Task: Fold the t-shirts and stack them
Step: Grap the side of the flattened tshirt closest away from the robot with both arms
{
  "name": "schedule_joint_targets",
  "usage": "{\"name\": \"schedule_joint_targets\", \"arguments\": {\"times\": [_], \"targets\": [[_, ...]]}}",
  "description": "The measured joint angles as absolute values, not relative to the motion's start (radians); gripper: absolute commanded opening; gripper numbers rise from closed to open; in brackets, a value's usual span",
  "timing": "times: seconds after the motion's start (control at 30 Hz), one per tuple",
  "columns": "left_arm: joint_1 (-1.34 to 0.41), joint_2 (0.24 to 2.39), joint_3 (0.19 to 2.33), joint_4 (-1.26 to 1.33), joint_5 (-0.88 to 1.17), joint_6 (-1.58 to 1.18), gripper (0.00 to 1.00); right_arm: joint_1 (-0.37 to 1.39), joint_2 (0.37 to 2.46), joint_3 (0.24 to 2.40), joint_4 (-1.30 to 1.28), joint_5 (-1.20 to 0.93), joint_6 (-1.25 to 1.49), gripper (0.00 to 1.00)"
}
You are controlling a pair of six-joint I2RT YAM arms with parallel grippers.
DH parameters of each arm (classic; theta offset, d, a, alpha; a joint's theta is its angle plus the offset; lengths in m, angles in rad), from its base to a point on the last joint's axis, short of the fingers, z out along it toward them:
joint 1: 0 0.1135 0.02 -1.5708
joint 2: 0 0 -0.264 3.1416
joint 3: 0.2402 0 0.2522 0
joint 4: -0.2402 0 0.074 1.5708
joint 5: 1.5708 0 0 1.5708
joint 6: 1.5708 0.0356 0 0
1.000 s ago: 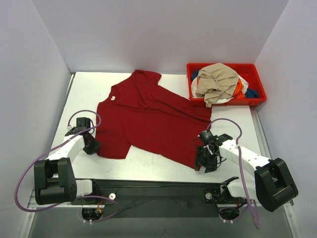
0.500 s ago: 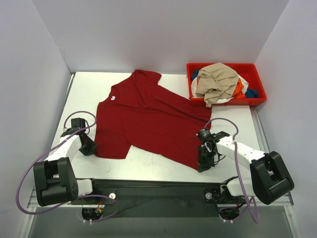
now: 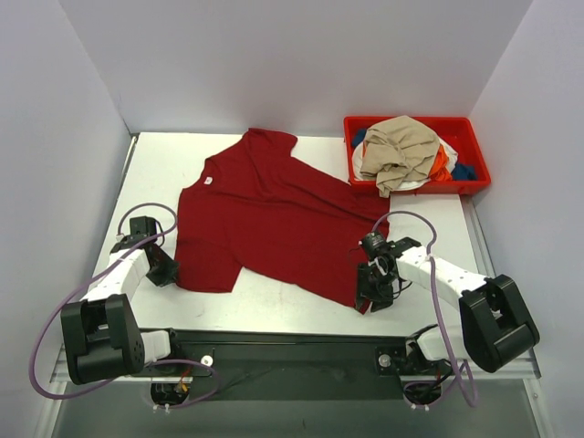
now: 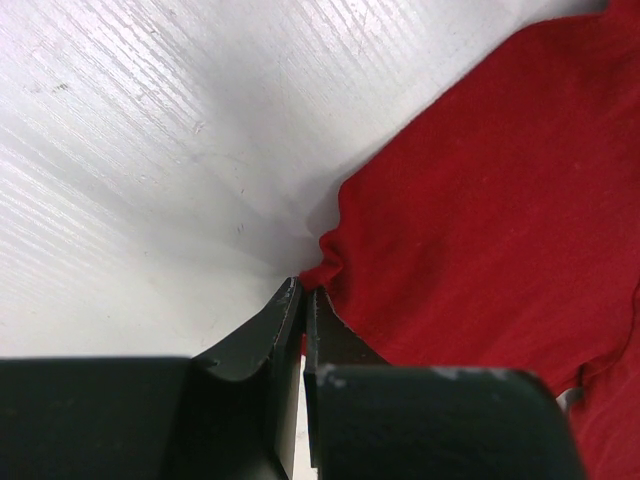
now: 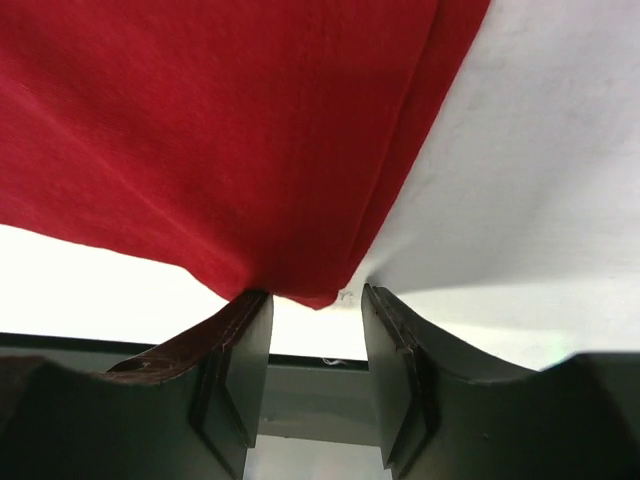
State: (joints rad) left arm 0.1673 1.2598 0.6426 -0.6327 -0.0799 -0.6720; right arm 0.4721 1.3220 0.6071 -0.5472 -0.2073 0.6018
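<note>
Nothing here is legible. The dark red t-shirt (image 3: 274, 219) has a small white neck label (image 3: 209, 181), but it is too small to show any letters or numbers.

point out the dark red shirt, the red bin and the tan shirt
dark red shirt (image 3: 274, 214), top view, middle of its chest
red bin (image 3: 447, 188), top view, near wall
tan shirt (image 3: 399, 146), top view, crumpled middle

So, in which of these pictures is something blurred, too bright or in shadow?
Top external view: even, soft light, nothing blurred. Left wrist view: the dark red t-shirt casts a soft shadow on the table, and the fingers look almost black. Right wrist view: the table beside the t-shirt is nearly washed out.
</note>
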Motion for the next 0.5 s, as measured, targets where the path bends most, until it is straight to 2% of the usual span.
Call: {"name": "schedule_joint_targets", "arguments": {"times": [0.2, 0.37, 0.5], "targets": [[0.167, 1.26, 0.643, -0.633, -0.077, -0.669, 0.0, 0.472, 1.323, 0.633, -0.539, -0.186, 0.6, 0.43], [0.167, 1.26, 0.643, -0.633, -0.076, -0.669, 0.0, 0.472, 1.359, 0.644, -0.531, -0.187, 0.593, 0.36], [0.167, 1.26, 0.643, -0.633, -0.076, -0.669, 0.0, 0.472, 1.367, 0.64, -0.53, -0.193, 0.595, 0.35]]}}
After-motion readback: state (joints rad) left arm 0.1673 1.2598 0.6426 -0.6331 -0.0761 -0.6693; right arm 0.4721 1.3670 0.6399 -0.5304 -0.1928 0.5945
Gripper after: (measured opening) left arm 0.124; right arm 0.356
